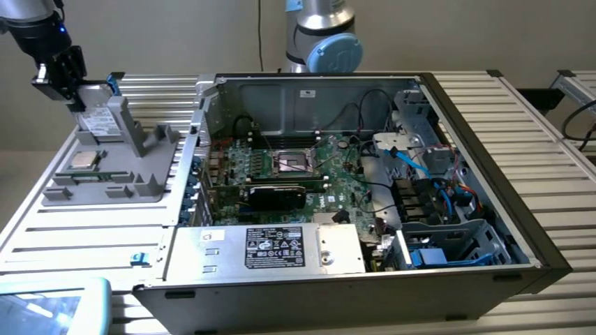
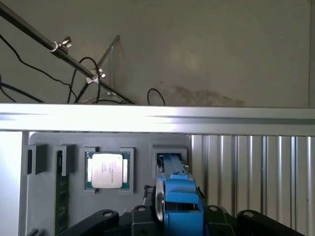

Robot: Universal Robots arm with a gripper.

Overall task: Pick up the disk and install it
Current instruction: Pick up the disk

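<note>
The disk (image 1: 105, 118), a silver-grey slab with a white label and a blue carrier, stands on edge, leaning, in a slot of the grey holder block (image 1: 139, 167) at the exterior view's left. My gripper (image 1: 82, 98) comes down on the disk's upper end, with its black fingers on either side, shut on it. In the wrist view the disk's blue carrier edge (image 2: 178, 194) runs straight between the fingers of the gripper (image 2: 178, 216), and its far end sits in the holder's slot.
A square silver CPU chip (image 1: 84, 160) (image 2: 107, 170) lies in the holder beside the disk. The open computer case (image 1: 521, 230) fills the middle, with a silver power-supply box (image 1: 279, 248) at its front and a blue-trimmed drive cage (image 1: 447, 244). A second arm's base (image 1: 322, 42) stands behind it.
</note>
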